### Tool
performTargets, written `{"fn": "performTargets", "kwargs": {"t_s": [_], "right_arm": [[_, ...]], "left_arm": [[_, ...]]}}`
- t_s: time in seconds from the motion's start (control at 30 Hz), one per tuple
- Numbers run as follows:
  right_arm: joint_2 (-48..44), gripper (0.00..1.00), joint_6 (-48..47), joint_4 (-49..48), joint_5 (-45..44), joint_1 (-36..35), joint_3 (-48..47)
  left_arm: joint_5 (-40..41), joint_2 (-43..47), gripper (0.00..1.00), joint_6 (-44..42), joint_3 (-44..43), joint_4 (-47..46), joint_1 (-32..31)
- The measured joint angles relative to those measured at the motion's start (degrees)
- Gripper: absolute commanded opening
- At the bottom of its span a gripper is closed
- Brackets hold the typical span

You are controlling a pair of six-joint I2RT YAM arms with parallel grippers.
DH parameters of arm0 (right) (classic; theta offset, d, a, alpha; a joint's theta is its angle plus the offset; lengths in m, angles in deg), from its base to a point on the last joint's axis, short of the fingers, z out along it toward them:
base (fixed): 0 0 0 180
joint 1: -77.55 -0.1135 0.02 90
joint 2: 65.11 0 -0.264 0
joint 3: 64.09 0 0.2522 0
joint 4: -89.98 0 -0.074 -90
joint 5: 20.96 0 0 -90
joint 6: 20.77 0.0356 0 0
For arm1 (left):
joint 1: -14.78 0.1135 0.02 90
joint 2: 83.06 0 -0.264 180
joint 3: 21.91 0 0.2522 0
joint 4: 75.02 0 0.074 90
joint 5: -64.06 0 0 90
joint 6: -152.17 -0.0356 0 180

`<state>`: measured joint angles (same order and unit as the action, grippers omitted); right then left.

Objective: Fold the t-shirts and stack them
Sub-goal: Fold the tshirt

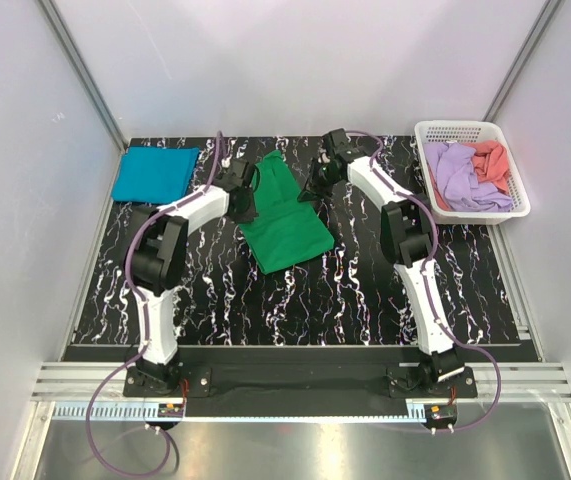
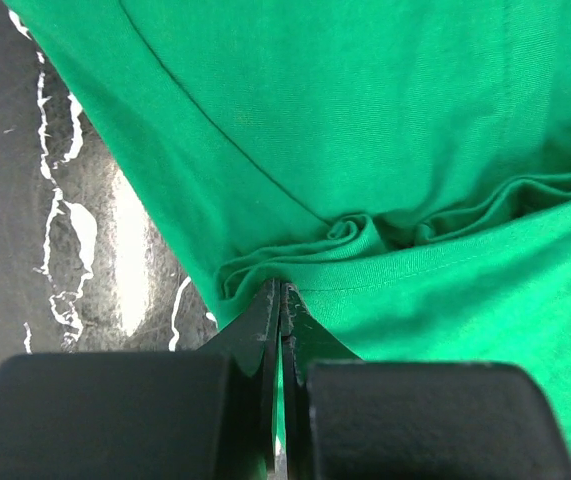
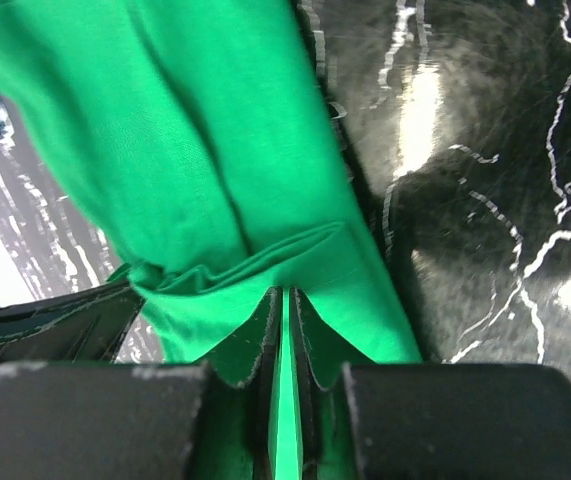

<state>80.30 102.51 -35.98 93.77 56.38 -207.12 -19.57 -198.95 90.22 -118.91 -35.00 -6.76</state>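
Note:
The bright green t-shirt [image 1: 285, 220] lies on the black marbled table, its middle held between the two grippers. My left gripper [image 1: 245, 195] is shut on the shirt's left edge; in the left wrist view the gripper [image 2: 281, 292] pinches a bunched fold of the green cloth [image 2: 385, 150]. My right gripper [image 1: 310, 185] is shut on the shirt's right edge; in the right wrist view the gripper [image 3: 285, 295] pinches the green cloth [image 3: 185, 150]. A teal-blue shirt [image 1: 155, 172], folded to a rectangle, lies at the far left. Lilac [image 1: 460, 180] and coral [image 1: 490, 160] shirts lie in the basket.
The white lattice basket [image 1: 470, 128] stands at the far right corner of the table [image 1: 365, 290]. White walls close in left, right and behind. The arm bases sit on the rail at the near edge.

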Motion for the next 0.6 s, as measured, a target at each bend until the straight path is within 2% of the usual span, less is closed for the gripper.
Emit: {"fn": "performTargets", "kwargs": {"t_s": [0.3, 0.4, 0.5, 0.6], "right_arm": [[3.8, 0.15, -0.3, 3.0, 0.0, 0.0, -4.3], [3.3, 0.18, -1.2, 3.9, -0.1, 0.0, -5.7], [0.3, 0.21, -2.8, 4.6, 0.1, 0.2, -2.7], [-5.6, 0.21, -4.6, 5.0, 1.8, 0.5, 4.3]], "left_arm": [[0.0, -1.2, 0.00, -0.5, -2.8, 3.0, 1.2], [0.5, -1.2, 0.06, -0.7, -8.5, 7.7, 1.8], [0.5, 1.2, 0.07, -0.5, -11.2, 8.9, 1.9], [-1.3, 7.9, 0.06, 1.4, -7.8, 9.0, 1.2]]}}
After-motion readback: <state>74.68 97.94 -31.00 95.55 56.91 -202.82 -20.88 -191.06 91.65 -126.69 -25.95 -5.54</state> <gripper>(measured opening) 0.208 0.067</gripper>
